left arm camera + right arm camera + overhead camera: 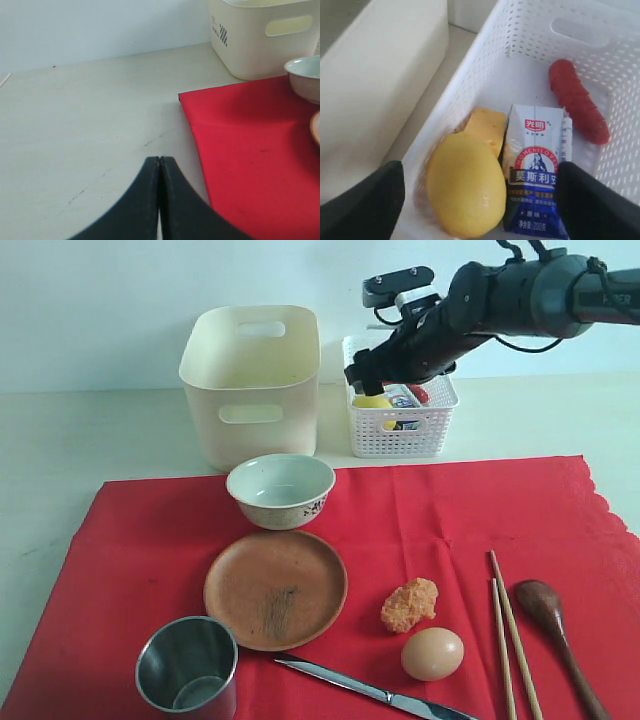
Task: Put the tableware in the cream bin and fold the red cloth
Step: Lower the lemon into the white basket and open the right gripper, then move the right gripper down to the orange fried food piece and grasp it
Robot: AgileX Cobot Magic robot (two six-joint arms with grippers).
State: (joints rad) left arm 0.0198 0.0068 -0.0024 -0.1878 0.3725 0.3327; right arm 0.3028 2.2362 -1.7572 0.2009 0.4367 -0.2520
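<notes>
My right claw (477, 200) hangs spread over the lemon (465, 190) and milk carton (535, 170) in the white basket (485, 65); my left claw (159, 165), pressed together, hovers beside the red cloth (250, 150)

Bowl (280, 490) before bin (250, 390), basket (400, 435) right of it; knife (370, 692) seemingly touches plate (276, 588).

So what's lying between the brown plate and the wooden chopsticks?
In the exterior view, two things on the red cloth: an orange crumbly food lump and, nearer the camera, a brown egg. Neither touches the brown plate or the wooden chopsticks.
</notes>
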